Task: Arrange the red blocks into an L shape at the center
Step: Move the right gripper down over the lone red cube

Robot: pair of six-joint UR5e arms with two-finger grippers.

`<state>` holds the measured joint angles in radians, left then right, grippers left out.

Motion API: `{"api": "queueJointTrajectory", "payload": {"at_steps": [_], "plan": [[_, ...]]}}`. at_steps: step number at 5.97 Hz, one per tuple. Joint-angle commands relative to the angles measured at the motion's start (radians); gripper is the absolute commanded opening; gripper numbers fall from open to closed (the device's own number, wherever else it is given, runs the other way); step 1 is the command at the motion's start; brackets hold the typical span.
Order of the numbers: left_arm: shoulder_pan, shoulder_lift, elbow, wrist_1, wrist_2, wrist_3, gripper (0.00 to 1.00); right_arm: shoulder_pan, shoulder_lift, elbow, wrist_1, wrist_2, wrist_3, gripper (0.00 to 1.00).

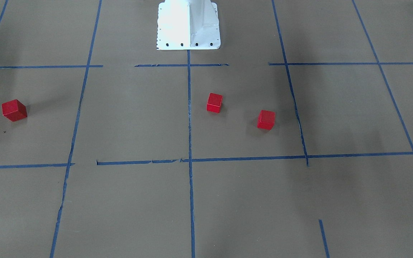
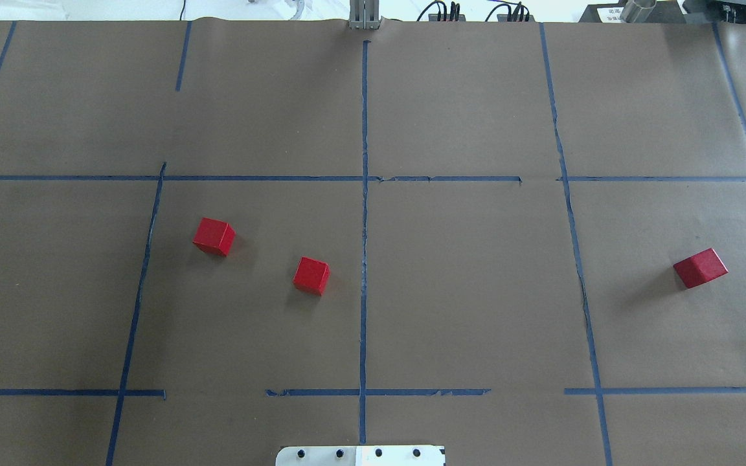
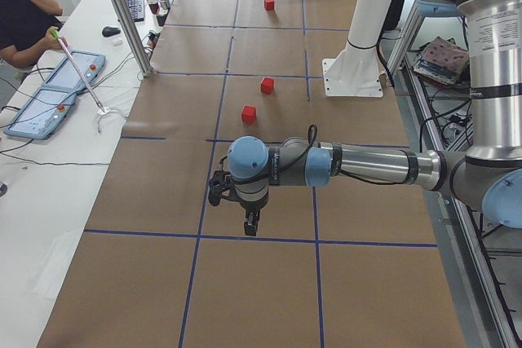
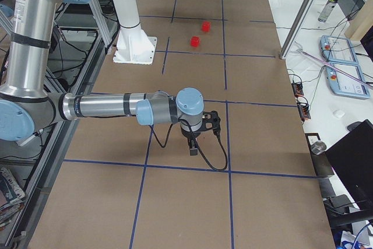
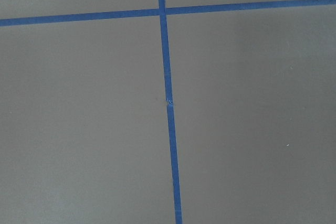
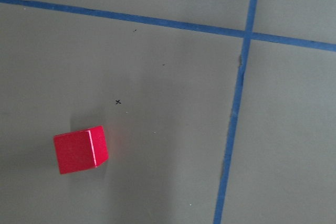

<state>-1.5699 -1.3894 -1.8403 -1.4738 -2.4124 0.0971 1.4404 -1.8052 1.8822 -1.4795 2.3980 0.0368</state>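
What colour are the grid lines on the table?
Blue. The grid lines show best in the overhead exterior view.

Left block (image 2: 214, 236), middle block (image 2: 311, 276) and right block (image 2: 700, 268): all one uniform bright red, plain smooth faces, the shaded sides a darker red. Table cover (image 2: 476, 291): flat matt brown paper, crossed by a grid of blue tape lines (image 2: 364, 259), broken in places, and bearing one small black x mark (image 6: 118, 102). Robot base (image 1: 188, 23): glossy white with a row of black dots along its edge; left arm (image 3: 367, 165) and right arm (image 4: 105, 106): silver tubes, grey housings, light-blue joint caps, ending in the black left gripper (image 3: 250, 226) and black right gripper (image 4: 192, 150).
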Motion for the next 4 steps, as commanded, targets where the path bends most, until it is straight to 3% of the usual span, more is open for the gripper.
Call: {"api": "queueJointTrajectory", "payload": {"at_steps": [1,4], "plan": [[-0.001,-0.007,-0.01,0.0,-0.002,0.001,1.0,-0.157,0.001,0.009,0.121,-0.002,0.189,1.0],[-0.001,-0.013,-0.007,0.0,-0.002,0.001,1.0,-0.415,0.006,0.011,0.335,-0.118,0.582,0.99]]}}
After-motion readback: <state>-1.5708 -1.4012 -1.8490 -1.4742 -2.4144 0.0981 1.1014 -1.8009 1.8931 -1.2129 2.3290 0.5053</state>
